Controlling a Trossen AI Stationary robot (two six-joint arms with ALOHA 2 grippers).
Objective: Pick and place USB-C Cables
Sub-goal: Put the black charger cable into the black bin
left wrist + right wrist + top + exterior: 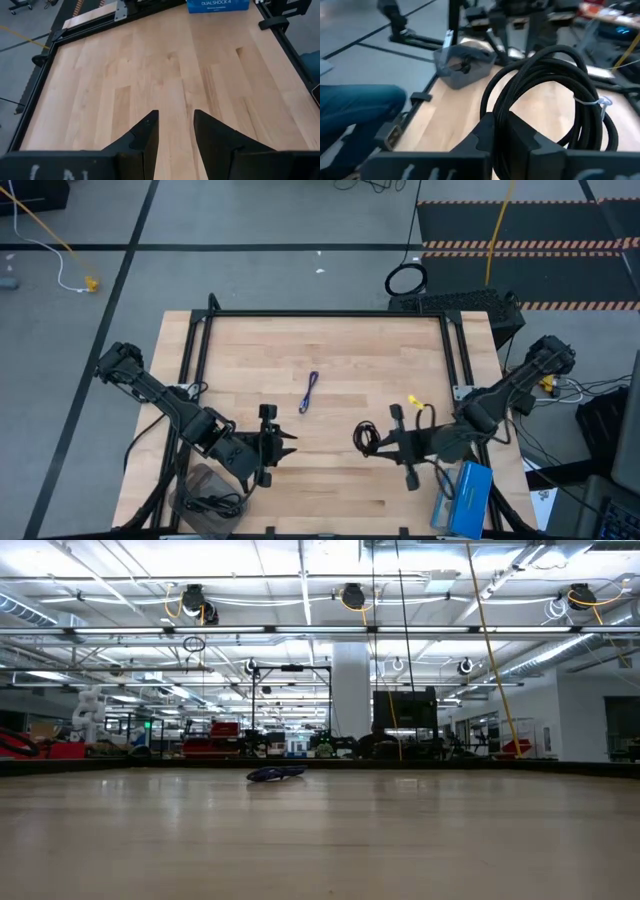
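The right gripper (375, 440), jaws clamped on a looped black USB-C cable (555, 95), must carry it toward nine o'clock to the grey bin (205, 495) beside the empty, narrowly parted left gripper (285, 445).
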